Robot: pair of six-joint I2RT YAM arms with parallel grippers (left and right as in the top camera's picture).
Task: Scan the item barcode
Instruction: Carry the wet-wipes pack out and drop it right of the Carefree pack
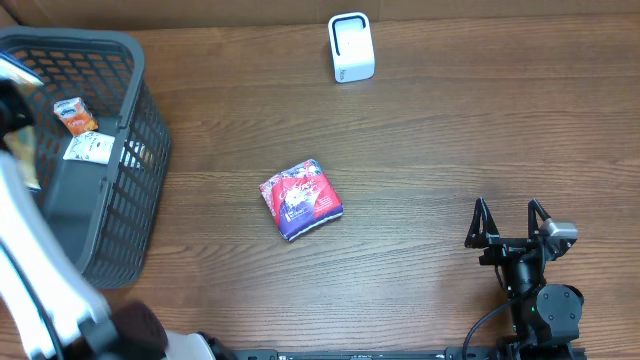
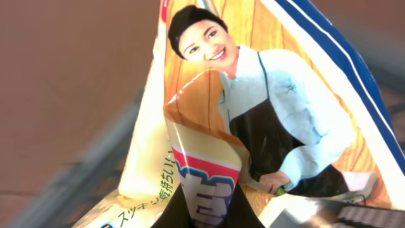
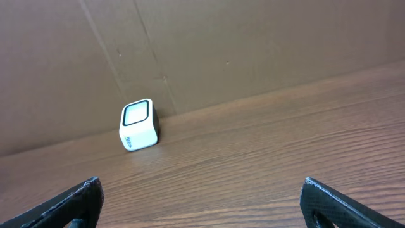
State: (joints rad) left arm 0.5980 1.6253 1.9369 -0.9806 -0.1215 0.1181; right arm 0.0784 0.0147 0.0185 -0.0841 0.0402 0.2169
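Note:
A snack packet (image 2: 266, 95) printed with a smiling woman in an apron fills the left wrist view. My left gripper (image 2: 205, 193) is shut on a fold of that packet, one dark finger on each side. In the overhead view my left arm (image 1: 30, 250) reaches over the grey basket (image 1: 140, 130) at the far left, and the gripper itself is cut off by the frame edge. The white scanner (image 1: 352, 47) stands at the back of the table, also visible as the scanner (image 3: 139, 125). My right gripper (image 1: 510, 215) rests open at the front right, with nothing between its fingers (image 3: 82, 196).
A red and blue packet (image 1: 301, 198) lies mid-table. Inside the basket are an orange packet (image 1: 75, 115) and a white packet (image 1: 88, 148). A brown cardboard wall (image 3: 253, 44) rises behind the scanner.

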